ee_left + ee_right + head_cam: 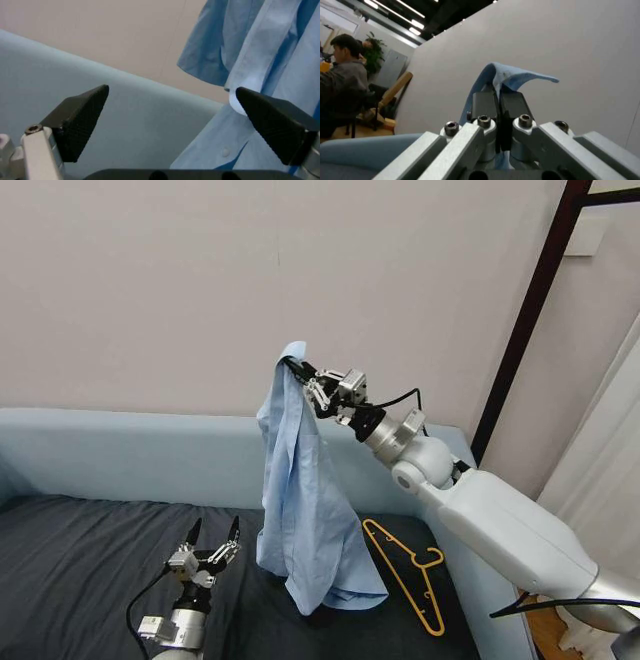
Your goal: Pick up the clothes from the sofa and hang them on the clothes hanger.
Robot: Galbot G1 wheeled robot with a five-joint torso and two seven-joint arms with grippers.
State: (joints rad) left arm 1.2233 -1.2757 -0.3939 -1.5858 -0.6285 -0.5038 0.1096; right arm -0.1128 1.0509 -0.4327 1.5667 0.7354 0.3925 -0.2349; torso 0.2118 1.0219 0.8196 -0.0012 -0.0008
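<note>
Currently the shirt [300, 500] hangs lengthwise straight below your right gripper [296, 370], clenched on its top, and just beside your empty, spread left gripper [216, 530].

My right arm [500, 525] wears a smooth pale grey shell, ending in silver wrist joints with a looping black cable [398, 397]. My right hand [295, 368] is bare metal linkage with hex screws [484, 120]; my left hand [213, 538] carries black ribbed wedge fingertips [82, 120].

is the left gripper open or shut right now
Open. The left gripper has its fingers spread wide with nothing between them, low over the sofa, beside the shirt that the right gripper holds up.
</note>
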